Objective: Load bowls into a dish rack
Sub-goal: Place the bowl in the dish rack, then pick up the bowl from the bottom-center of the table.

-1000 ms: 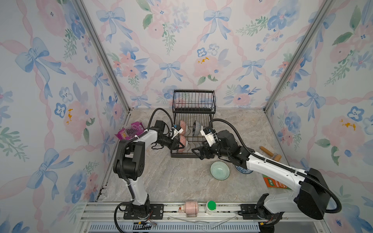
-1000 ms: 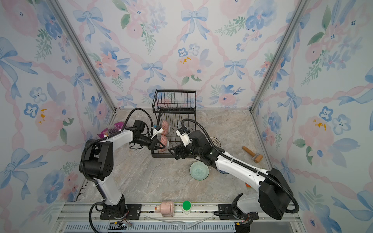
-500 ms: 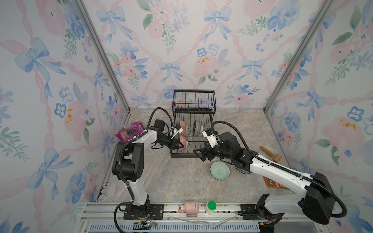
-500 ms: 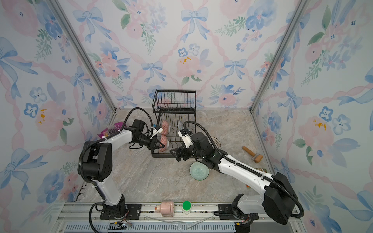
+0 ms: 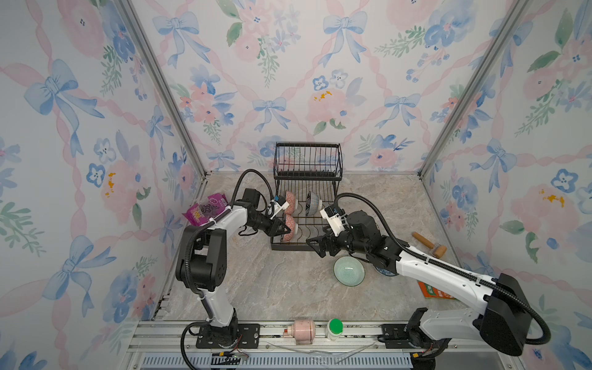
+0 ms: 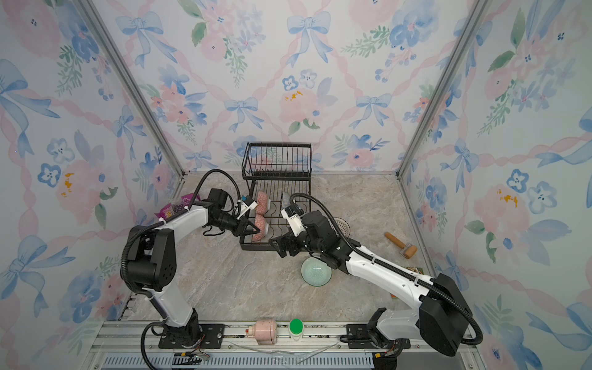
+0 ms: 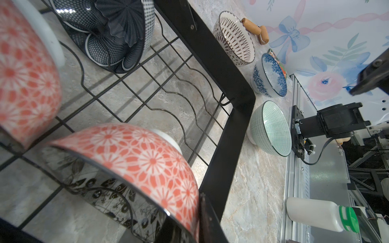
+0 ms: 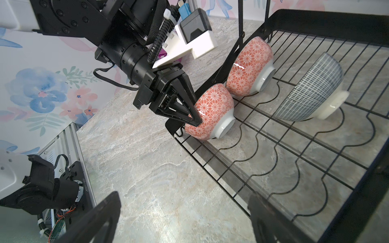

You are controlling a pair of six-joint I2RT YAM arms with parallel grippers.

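Note:
The black dish rack [image 5: 307,148] stands at the back of the table. Its lower tier holds two red-patterned bowls and a dark blue bowl [image 5: 314,201] on edge. My left gripper [image 5: 283,229] is shut on the rim of the front red bowl [image 8: 212,111], which rests in the rack's front left corner in front of the other red bowl [image 8: 250,65]. My right gripper [image 8: 183,218] hangs open and empty over the rack's front edge. On the table lie a mint bowl [image 5: 349,270], a blue floral bowl [image 7: 269,77] and a lattice bowl [image 7: 233,40].
A wooden roller [image 5: 427,245] and an orange packet [image 5: 434,291] lie at the right. A purple snack bag [image 5: 206,209] sits at the left wall. A pink bottle [image 5: 302,331] and a green-capped bottle [image 5: 334,328] lie on the front rail.
My right gripper has drifted slightly toward the rack's front edge, still open. My left gripper stays on the red bowl's rim in the same place.

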